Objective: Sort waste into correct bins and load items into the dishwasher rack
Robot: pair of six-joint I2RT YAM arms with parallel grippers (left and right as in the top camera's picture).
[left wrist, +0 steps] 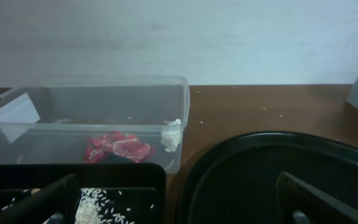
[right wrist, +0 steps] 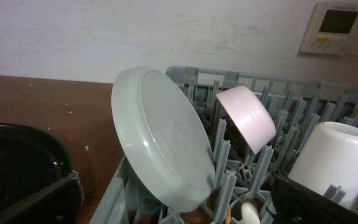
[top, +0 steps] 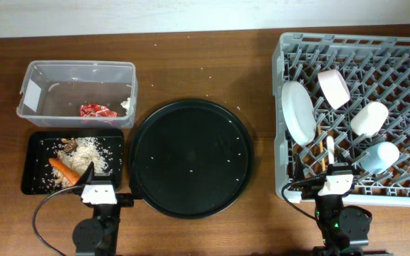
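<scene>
The clear tub [top: 30,71] holds the red wrapper [top: 97,110] and white paper [top: 126,105]; the left wrist view shows the tub [left wrist: 104,99], wrapper [left wrist: 117,147] and paper [left wrist: 171,140] too. The black rectangular tray [top: 30,181] holds rice [top: 90,151], a carrot [top: 64,168] and a brown lump [top: 68,144]. The grey rack [top: 404,50] holds the plate [top: 297,112], pink bowl [top: 333,87], cream cup [top: 369,119], blue cup [top: 379,156], fork [top: 330,153] and chopsticks [top: 320,153]. My left gripper [left wrist: 176,208] is open and empty by the tray's near edge. My right gripper [right wrist: 179,208] is open and empty at the rack's near edge.
The large round black tray [top: 191,156] lies between the bins and the rack, with a few rice grains on it. Stray grains dot the brown table. The plate [right wrist: 160,137] leans on prongs close in front of the right gripper.
</scene>
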